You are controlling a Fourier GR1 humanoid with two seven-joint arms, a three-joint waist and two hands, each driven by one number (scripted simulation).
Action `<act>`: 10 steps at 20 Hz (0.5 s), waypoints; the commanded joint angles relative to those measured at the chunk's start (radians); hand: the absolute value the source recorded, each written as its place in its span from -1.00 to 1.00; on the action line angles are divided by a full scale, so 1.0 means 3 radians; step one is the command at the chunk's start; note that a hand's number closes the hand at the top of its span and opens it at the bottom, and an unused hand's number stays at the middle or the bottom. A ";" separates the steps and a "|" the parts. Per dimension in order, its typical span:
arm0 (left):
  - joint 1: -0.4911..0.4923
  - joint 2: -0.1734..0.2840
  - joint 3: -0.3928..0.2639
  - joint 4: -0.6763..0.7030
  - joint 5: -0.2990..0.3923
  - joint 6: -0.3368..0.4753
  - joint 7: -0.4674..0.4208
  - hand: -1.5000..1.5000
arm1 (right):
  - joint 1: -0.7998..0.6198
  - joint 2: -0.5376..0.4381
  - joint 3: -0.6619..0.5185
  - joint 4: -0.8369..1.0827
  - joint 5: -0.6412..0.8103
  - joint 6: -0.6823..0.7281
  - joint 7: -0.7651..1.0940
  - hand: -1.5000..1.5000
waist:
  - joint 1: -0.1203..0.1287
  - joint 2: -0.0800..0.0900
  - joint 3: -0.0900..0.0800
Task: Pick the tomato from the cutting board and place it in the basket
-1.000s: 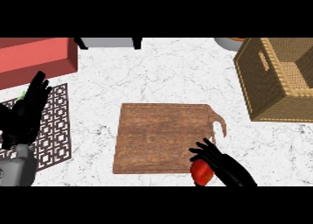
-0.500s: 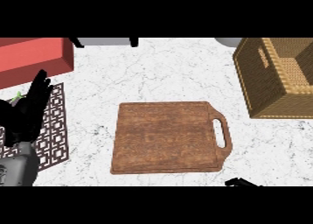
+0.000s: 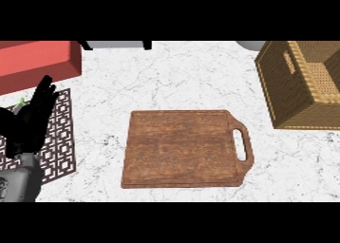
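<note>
Fingers (image 3: 41, 97) of the left hand (image 3: 25, 126) are straight and point up, with nothing in them. That black hand rests at the left edge of the head view, over a dark mat (image 3: 57, 142) with a white grid pattern. Its grey forearm (image 3: 12, 185) comes up from the lower left corner. A small bit of green (image 3: 20, 102) peeks out beside the hand, but it is too small to tell what it is.

Right in the middle of the white marble counter (image 3: 180, 80) lies the brown wooden cutting board (image 3: 180, 147). It lies flat, and its handle with the long slot (image 3: 240, 144) points to the right. Only bare wood shows on the board's top. No tomato can be seen anywhere in this view, and no right hand can be seen either.

At the upper right stands the woven basket (image 3: 292, 102), well apart from the board. It is tan and brown, with a handle hole in its left wall. What can be seen of its inside looks dark, and part of the basket runs off the right edge.

At the upper left sits a red box (image 3: 33, 64). Next to it, along the top, is a grey thing with black ends (image 3: 117, 45), only partly in view. A grey round shape (image 3: 250, 45) shows at the top, left of the basket.
</note>
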 commanded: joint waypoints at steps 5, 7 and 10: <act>-0.0049 -0.0130 -0.0110 0.0093 -0.0091 0.0069 -0.0125 0.00 | -0.0539 -0.0001 -0.0548 -0.0713 -0.1240 -0.0033 0.1655 1.00 | 0.0058 0.0020 -0.0001; -0.0082 -0.0087 -0.0106 -0.0126 -0.0063 0.0070 0.0151 0.00 | -0.0786 0.0049 -0.0547 -0.0836 -0.1247 -0.0290 0.2035 1.00 | 0.0068 0.0010 0.0002; -0.0135 -0.0090 -0.0100 0.0022 -0.0094 0.0077 0.0064 0.00 | -0.1416 -0.0039 -0.0578 -0.0662 -0.1198 -0.0547 0.2477 1.00 | 0.0075 0.0015 0.0002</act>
